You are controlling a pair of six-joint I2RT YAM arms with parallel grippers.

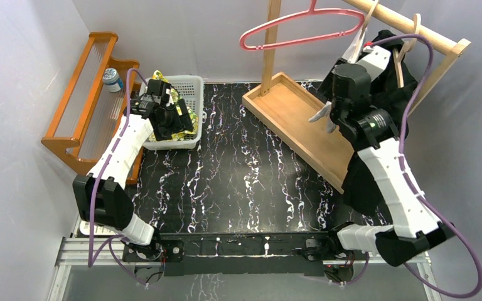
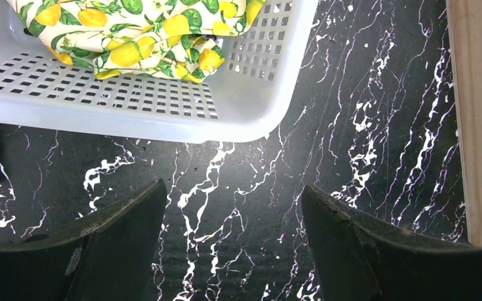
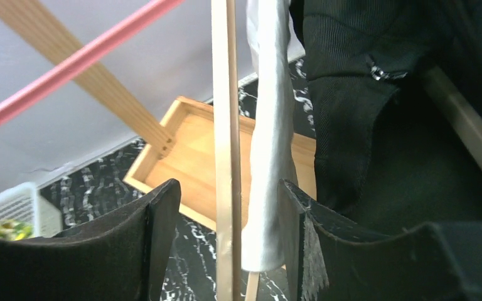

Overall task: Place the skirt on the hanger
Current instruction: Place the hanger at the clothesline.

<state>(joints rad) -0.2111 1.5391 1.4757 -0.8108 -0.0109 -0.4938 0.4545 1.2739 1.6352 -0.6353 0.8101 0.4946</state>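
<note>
Skirt (image 1: pixel 414 88) (image 1: pixel 324 119) at 2 o'clock of the parted right gripper

Black skirt: draped off the far right end of the rod (image 1: pixel 442 36), up at 1 o'clock of the table (image 1: pixel 245 182) in the top view. Lies at about 2 o'clock from the right gripper, just beside it. From the right wrist, fills the 1-to-3 o'clock corner, touching or almost touching the right finger; cannot tell which.

Right gripper: fingers apart, clamped on nothing. Between them, a pale wooden bar (image 3: pixel 226 125) and a grey strip (image 3: pixel 270 125), set 12 to 6 straight through the gap, with a clear space between bar and left finger. Probably parts of a hanger; not certain. Looks already hung, so likely next a retreat. Axis to mind for that: the 12-to-6 line of the bar. Best to back straight off it, not sideways into the cloth.

Nearer tool: the right gripper, by far. Left gripper (image 2: pixel 233 187): well apart at 10 o'clock of the table, fingers spread wide, holding nothing, with the basket (image 2: pixel 163 119) just ahead at 12 o'clock.

Count: one black skirt; one pink hanger (image 3: pixel 75 61), bare on the rod; at least one pale wooden hanger, judging by that bar; one basket; one lemon-print cloth (image 2: pixel 144 37) in it; two grippers.
</note>
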